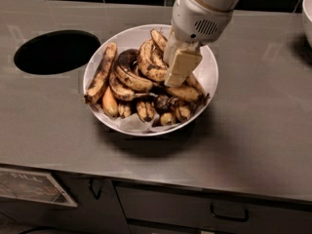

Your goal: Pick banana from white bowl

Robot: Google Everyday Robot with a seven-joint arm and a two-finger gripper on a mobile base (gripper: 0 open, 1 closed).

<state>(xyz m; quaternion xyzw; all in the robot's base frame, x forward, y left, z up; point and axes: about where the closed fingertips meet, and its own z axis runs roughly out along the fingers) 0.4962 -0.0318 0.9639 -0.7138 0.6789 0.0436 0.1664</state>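
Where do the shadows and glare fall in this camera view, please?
In the camera view, the white bowl casts a soft shadow on the steel counter, front and right; the counter shows a dull pale sheen, no hard glare; the gripper, just above the bananas in the bowl's right half, is brightly lit; the round hole at left is black.

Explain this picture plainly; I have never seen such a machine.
It is one camera picture, looking down at a grey counter. The white shape from the top is a robot arm; its grasping tip is the claw. On the counter stands a white bowl lined with paper and heaped with overripe bananas. The claw is just above the heap, right of its middle. It grips none. At the picture's left is a round dark hole; another bowl's rim shows at the right edge.
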